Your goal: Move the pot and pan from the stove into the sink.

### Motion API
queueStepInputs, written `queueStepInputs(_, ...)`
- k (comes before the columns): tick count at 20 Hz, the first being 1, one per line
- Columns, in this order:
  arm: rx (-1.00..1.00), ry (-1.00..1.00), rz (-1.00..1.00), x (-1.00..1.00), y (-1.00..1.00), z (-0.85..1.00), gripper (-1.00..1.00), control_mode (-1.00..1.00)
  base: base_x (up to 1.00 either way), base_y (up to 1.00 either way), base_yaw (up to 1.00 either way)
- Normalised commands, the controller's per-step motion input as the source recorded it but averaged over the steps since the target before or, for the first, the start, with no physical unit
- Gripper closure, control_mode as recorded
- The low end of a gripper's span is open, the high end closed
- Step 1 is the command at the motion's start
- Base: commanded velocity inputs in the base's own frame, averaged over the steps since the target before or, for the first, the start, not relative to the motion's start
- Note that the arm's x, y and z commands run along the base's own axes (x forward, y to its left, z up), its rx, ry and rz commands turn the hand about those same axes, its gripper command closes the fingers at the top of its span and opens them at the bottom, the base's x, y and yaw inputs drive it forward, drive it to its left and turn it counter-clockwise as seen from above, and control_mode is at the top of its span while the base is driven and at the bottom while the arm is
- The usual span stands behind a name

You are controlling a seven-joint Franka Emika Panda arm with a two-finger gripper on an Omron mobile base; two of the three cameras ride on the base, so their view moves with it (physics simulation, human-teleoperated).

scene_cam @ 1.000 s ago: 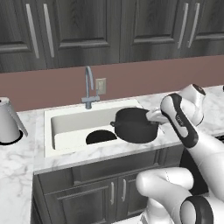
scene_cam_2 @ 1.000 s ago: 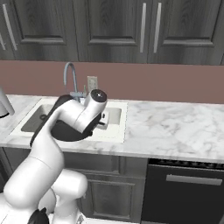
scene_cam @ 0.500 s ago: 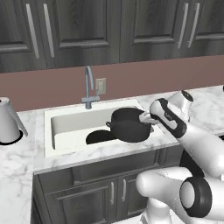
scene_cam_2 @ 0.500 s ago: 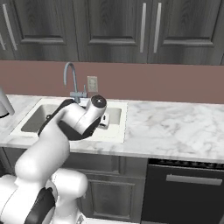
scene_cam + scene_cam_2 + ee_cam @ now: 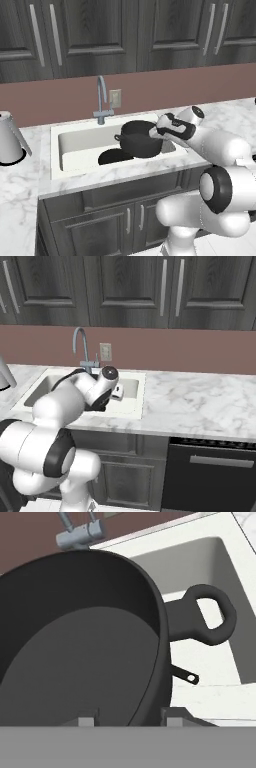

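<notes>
The dark grey pot (image 5: 139, 140) hangs over the white sink (image 5: 80, 145), above its rim. My gripper (image 5: 155, 131) is shut on the pot's right rim. In the hand view my gripper (image 5: 131, 719) straddles the rim of the pot (image 5: 85, 647), one tip inside and one outside, with a loop side handle (image 5: 210, 614) to the right. The black pan (image 5: 113, 157) lies flat on the sink floor, left of and partly under the pot; its thin handle end (image 5: 188, 676) peeks out below the pot. The stove is out of view.
A curved silver faucet (image 5: 102, 98) rises behind the sink, with a wall outlet (image 5: 116, 98) next to it. A white kettle (image 5: 9, 139) stands on the marble counter at far left. Dark cabinets hang above. A dishwasher front (image 5: 212, 471) sits below the counter on the right.
The arm has carried the pot a little leftward and deeper over the sink, and the hand has dropped lower. The pan has stayed where it was.
</notes>
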Motion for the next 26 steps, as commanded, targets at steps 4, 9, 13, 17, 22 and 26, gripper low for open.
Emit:
queueStepInputs(4, 0.0, 0.0, -0.01, 0.37, 0.12, -0.28, 1.0, -1.0, 0.0, 0.0, 0.0)
queueStepInputs(9, 0.0, 0.0, -0.01, 0.37, 0.14, -0.2, 1.0, -1.0, 0.0, 0.0, 0.0)
queueStepInputs(13, 0.0, 0.0, -0.01, 0.41, 0.14, -0.15, 1.0, -1.0, 0.0, 0.0, 0.0)
queueStepInputs(17, -0.03, 0.0, -0.02, 0.44, 0.15, -0.29, 1.0, -1.0, 0.0, 0.0, 0.0)
queueStepInputs(22, -0.09, 0.01, 0.0, 0.4, 0.16, -0.43, 1.0, -1.0, 0.0, 0.0, 0.0)
queueStepInputs(26, -0.07, 0.0, 0.0, 0.4, 0.13, -0.4, 1.0, -1.0, 0.0, 0.0, 0.0)
